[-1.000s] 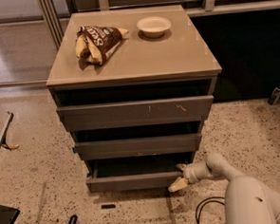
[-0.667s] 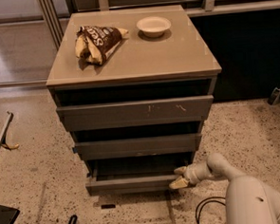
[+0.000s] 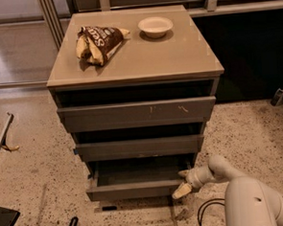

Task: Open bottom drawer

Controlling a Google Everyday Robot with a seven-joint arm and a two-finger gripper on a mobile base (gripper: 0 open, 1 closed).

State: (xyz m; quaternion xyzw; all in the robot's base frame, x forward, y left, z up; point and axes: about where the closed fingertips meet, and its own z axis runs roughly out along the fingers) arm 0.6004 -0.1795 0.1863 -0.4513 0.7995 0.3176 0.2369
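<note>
Since a second before, the bottom drawer (image 3: 136,189) had slid slightly farther out, and the gripper (image 3: 183,183) had come back with it. That drawer sat at 6 o'clock on the cabinet (image 3: 176,60), partly open, its shallow grey inside showing. At the drawer's 3 o'clock end the gripper's fingers (image 3: 181,191) straddled the front, one inside and one outside. Above, the middle drawer (image 3: 139,147) and top drawer (image 3: 132,115) overhung it. A snack bag (image 3: 98,41) lay at 10 o'clock on the cabinet top, a white bowl (image 3: 155,26) at 1 o'clock. A black cable (image 3: 207,209) lay on the floor at the gripper's 5 o'clock.
</note>
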